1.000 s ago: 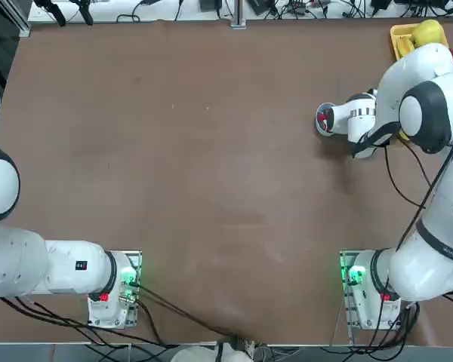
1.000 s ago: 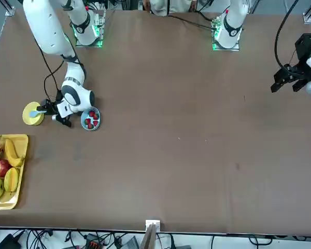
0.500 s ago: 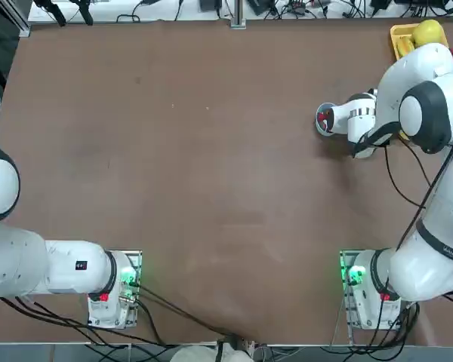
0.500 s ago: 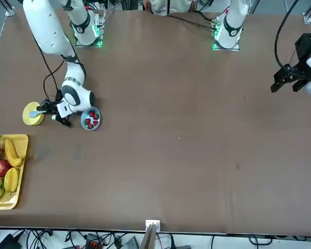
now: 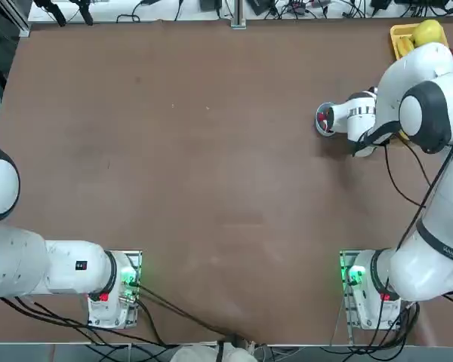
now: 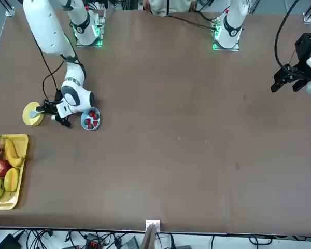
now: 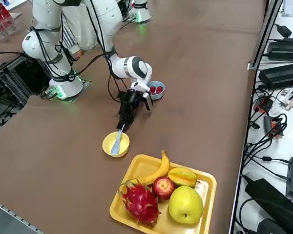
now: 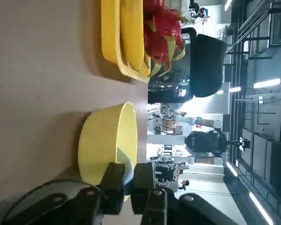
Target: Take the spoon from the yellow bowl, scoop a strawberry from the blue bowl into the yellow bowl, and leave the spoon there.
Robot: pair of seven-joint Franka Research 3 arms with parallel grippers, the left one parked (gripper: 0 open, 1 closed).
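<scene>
My right gripper (image 7: 124, 120) hangs low beside the yellow bowl (image 7: 110, 146), shut on the handle of the pale blue spoon (image 7: 117, 142), whose scoop end rests in that bowl. In the wrist view the two fingers (image 8: 113, 180) pinch the spoon (image 8: 127, 165) right at the yellow bowl's (image 8: 105, 140) rim. The blue bowl (image 7: 157, 91) with several red strawberries stands on the other side of the wrist, a short way from the gripper. From the front, the spoon (image 6: 34, 110) lies across the yellow bowl (image 6: 30, 116), and the blue bowl (image 6: 90, 120) sits to the right. From above, my arm hides the yellow bowl.
A rectangular yellow tray (image 7: 136, 168) holding a banana, an apple, a dragon fruit and other fruit stands close behind the yellow bowl. The table edge and cables run along the far side (image 7: 256, 58). The arm's black cable (image 6: 46, 83) loops above the bowls.
The gripper and spoon have shifted only slightly over the yellow bowl; the grip on the spoon is the same and both bowls stay where they were.
</scene>
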